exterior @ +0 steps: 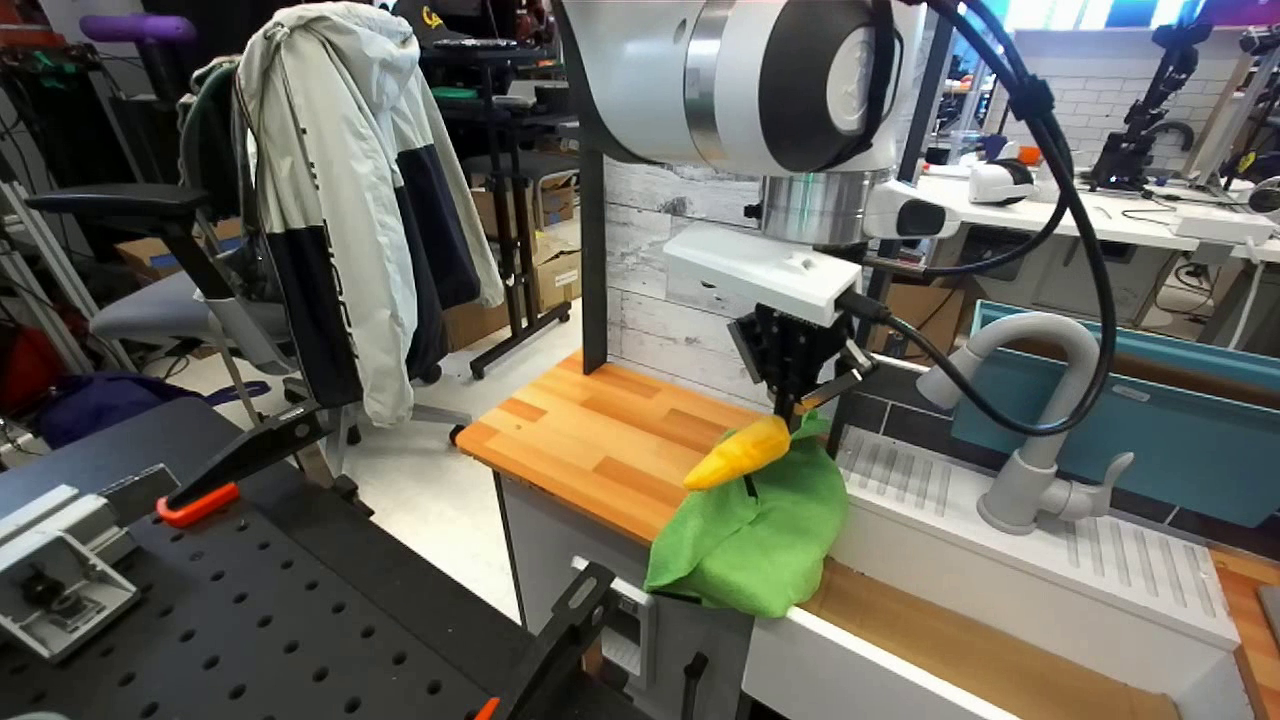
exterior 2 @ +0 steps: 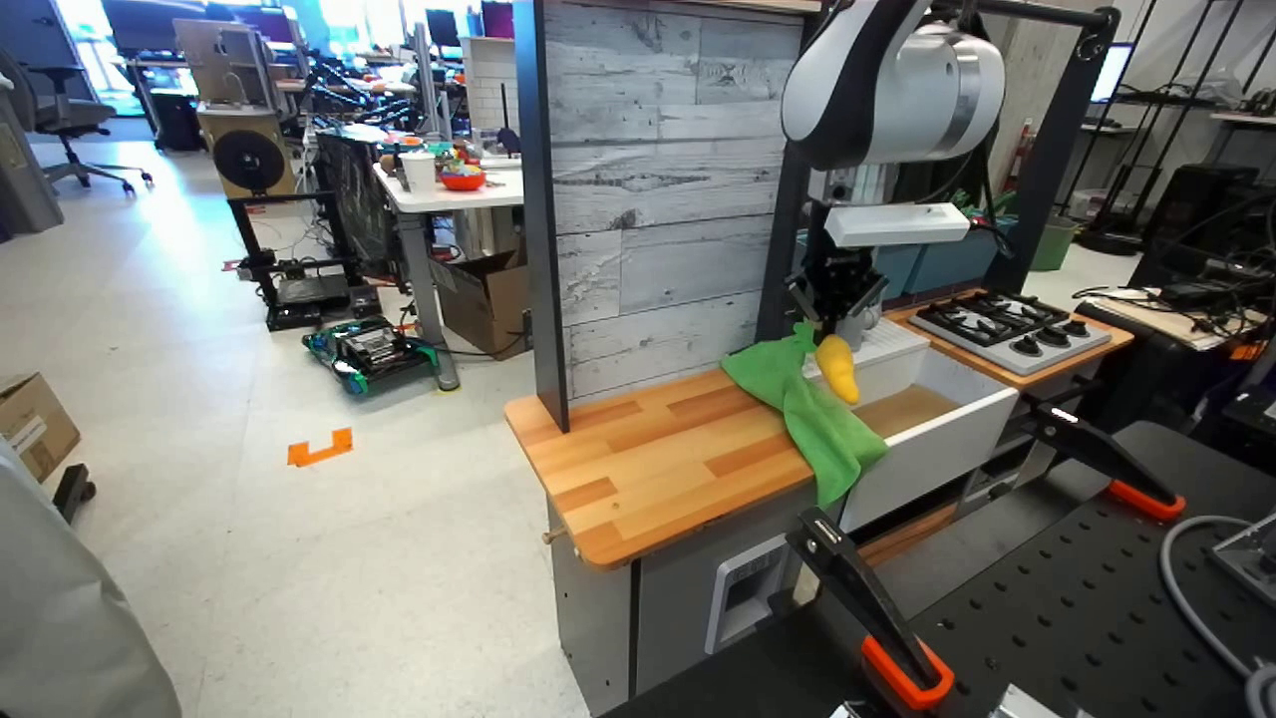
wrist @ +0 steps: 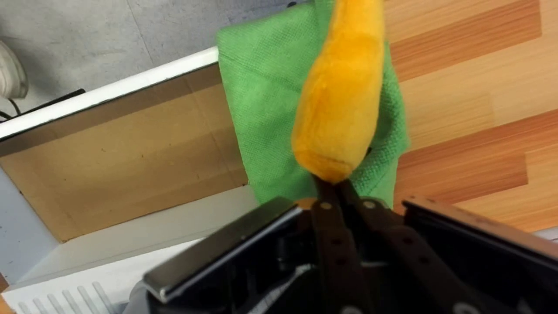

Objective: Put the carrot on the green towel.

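The carrot is a yellow-orange plush (exterior: 738, 455) with a tapered tip. It also shows in an exterior view (exterior 2: 838, 369) and in the wrist view (wrist: 342, 96). My gripper (exterior: 787, 408) is nearly closed on the carrot's thick end, and the carrot juts out from the fingertips (wrist: 333, 185). The grip point itself is partly hidden behind the carrot. The green towel (exterior: 770, 540) lies crumpled over the wooden counter's edge and the sink's front corner, as also seen in an exterior view (exterior 2: 827, 429). In the wrist view the towel (wrist: 270, 96) is behind the carrot; whether they touch is unclear.
The wooden counter (exterior 2: 658, 449) lies beside the towel, with a wood-plank back panel (exterior 2: 678, 199) behind. The white sink (exterior: 900, 655) has a grey faucet (exterior: 1050, 430). A toy stove (exterior 2: 1012, 324) stands beyond the sink. Black clamps (exterior 2: 867, 608) stand near the front.
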Controlling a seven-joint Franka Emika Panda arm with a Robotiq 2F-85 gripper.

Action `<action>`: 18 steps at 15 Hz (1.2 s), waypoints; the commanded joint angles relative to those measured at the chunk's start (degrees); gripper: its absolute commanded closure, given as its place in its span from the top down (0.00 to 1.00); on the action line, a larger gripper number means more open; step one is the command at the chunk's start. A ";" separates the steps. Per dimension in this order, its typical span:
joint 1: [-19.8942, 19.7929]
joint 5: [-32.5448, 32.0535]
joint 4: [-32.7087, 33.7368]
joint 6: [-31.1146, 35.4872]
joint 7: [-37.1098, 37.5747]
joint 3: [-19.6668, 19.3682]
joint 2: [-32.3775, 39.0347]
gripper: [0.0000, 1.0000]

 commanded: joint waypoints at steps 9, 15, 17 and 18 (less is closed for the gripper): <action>-2.14 1.30 10.92 -3.14 1.95 -1.05 10.62 0.01; -1.93 1.41 16.64 -5.89 3.69 -1.07 15.81 0.01; -2.14 1.60 17.97 -6.54 3.93 -0.89 16.78 0.29; -2.19 1.65 18.51 -6.69 4.07 -0.86 17.14 0.30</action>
